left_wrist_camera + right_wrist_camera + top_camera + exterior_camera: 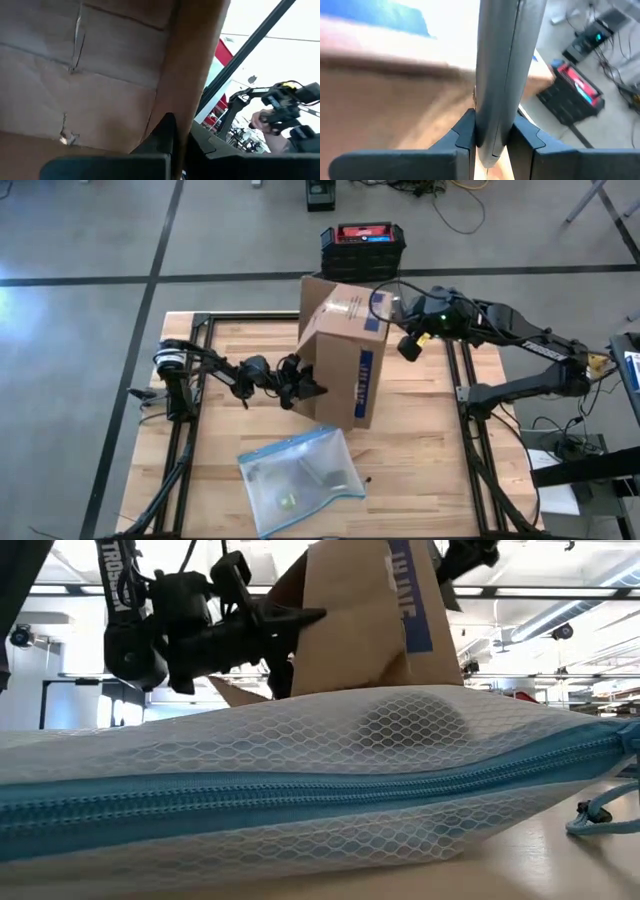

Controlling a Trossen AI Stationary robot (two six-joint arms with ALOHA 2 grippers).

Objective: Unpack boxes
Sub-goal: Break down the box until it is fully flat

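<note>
Here, table (420, 460): a wooden top is carrying the whole scene, with both arms reaching in over it from opposite sides.
Box (340, 350): the brown cardboard box with the blue ULINE lettering is sitting tilted near the middle of the table's far half, raised off the wood between the two grippers; in the low view (370, 620) it is hanging above the pouch.
Pouch (298, 477): a clear, blue-edged zip pouch is lying flat on the near part of the table, apart from the box and in front of it.
Crate (362, 246): a black crate with a red top is standing on the floor just beyond the table's far edge, behind the box.
Left gripper (312, 388): it is pressing in at the box's lower left side with its fingers fully closed; the wrist view is showing a cardboard flap edge (185, 75) running right at the fingertips (167, 131), seemingly pinched.
Right gripper (396, 320): it is sitting at the box's upper right edge, its fingers (466, 131) standing narrowly apart and clamping a smooth grey tool handle.
</note>
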